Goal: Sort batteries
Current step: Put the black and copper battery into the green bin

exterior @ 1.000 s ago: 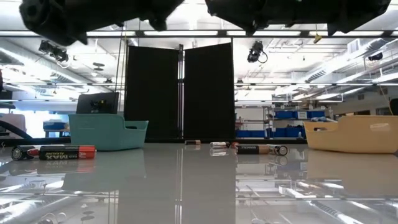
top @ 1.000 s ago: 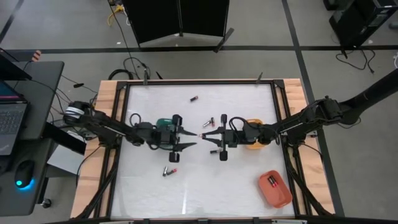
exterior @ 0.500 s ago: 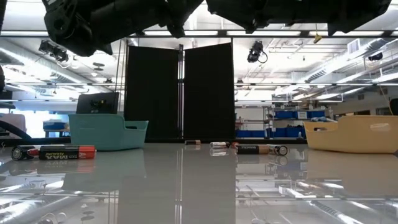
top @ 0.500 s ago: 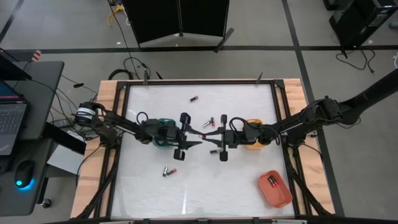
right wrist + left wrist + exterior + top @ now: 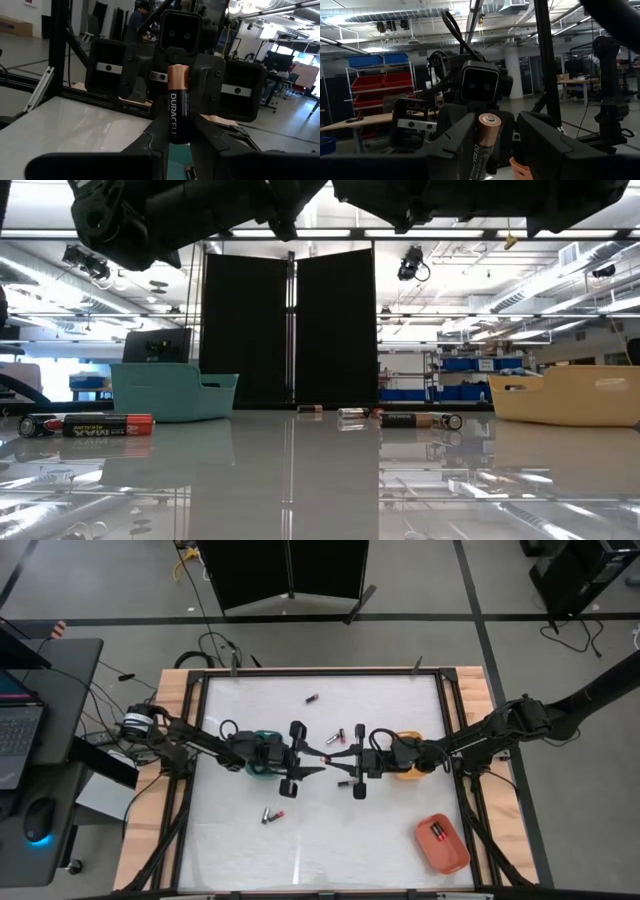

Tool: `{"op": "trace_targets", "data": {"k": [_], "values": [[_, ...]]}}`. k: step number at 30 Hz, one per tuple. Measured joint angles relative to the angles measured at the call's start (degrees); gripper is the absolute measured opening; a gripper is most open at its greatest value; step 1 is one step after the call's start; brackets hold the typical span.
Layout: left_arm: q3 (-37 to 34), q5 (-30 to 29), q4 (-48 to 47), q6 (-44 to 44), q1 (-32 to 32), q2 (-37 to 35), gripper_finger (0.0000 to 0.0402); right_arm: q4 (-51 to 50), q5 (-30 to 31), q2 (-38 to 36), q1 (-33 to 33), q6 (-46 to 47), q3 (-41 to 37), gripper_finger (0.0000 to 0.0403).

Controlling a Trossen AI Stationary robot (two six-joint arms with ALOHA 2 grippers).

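Observation:
One battery (image 5: pixel 179 107), black with a copper top, stands upright in the air over the table's middle (image 5: pixel 323 756). My right gripper (image 5: pixel 179 144) is shut on it, reaching in from the table's right (image 5: pixel 331 757). My left gripper (image 5: pixel 495 147) faces it from the left (image 5: pixel 313 761), open, with one finger on each side of the battery (image 5: pixel 487 142). Whether a left finger touches it, I cannot tell. Loose batteries lie flat on the table (image 5: pixel 312 698) (image 5: pixel 332 738) (image 5: pixel 272 814). My right gripper pinches the battery's black lower body (image 5: pixel 179 136) between its two fingers. The fingers come level from the table's right and lie across the battery. It stands upright, copper end up, lifted clear of the table.
A green tray (image 5: pixel 262 739) sits under the left arm and a yellow tray (image 5: pixel 408 772) under the right arm. A red-orange tray (image 5: pixel 445 850) at the near right holds a battery (image 5: pixel 437 831). In the low view, batteries (image 5: pixel 90 424) (image 5: pixel 420 420) lie on the table.
My left gripper has moved toward the table's right, up to the right gripper, so that its open fingers now flank the held battery; it is still moving slowly. The right gripper and the battery have stayed in place.

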Motion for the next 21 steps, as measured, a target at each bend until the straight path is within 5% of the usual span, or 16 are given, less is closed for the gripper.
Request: {"op": "trace_targets", "data": {"k": [10,21], "values": [[1.1,2.0,-2.1,0.0,2.3,0.8,0.0149,0.3,0.2,0.0,-0.1,0.0,0.0,0.0063],[3.7,4.2,1.2,1.9,2.6,5.4,0.0067,-0.7,0.2,-0.1,-0.1,0.7,-0.2,0.0063]]}}
